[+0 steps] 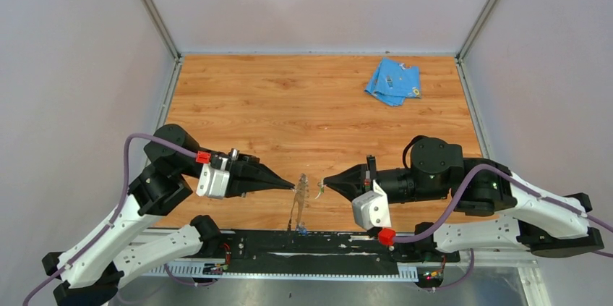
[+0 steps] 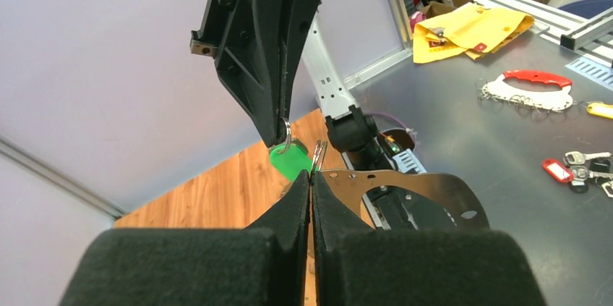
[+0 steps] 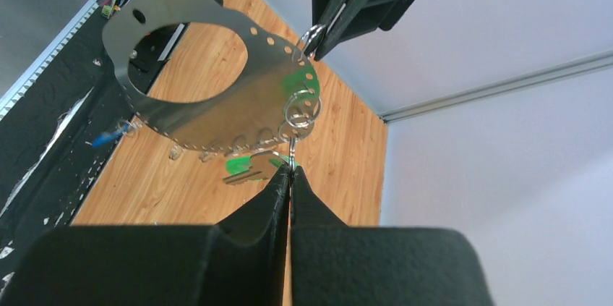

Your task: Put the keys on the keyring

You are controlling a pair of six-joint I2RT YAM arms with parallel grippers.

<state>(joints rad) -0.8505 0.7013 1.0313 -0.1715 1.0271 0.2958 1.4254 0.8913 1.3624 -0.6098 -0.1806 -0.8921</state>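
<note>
The keyring (image 1: 297, 206) is a thin grey metal band held up in the air between the two arms. It shows as a perforated oval loop (image 3: 217, 114) in the right wrist view. My left gripper (image 1: 295, 187) is shut on a small ring at the band's edge (image 2: 390, 183). My right gripper (image 3: 290, 170) is shut on the small wire ring of the green key (image 3: 249, 166), right beside the band's holes. The green head (image 2: 290, 161) hangs under the right fingers. A blue key (image 3: 108, 137) sits at the band's lower end (image 1: 301, 231); I cannot tell whether it hangs on the band.
A light-blue cloth (image 1: 392, 82) lies at the back right of the wooden table (image 1: 289, 111). The black base rail (image 1: 311, 244) runs along the near edge under the keyring. Beyond the cell, a yellow envelope (image 2: 470, 27) and loose keys (image 2: 578, 168) lie on a grey bench.
</note>
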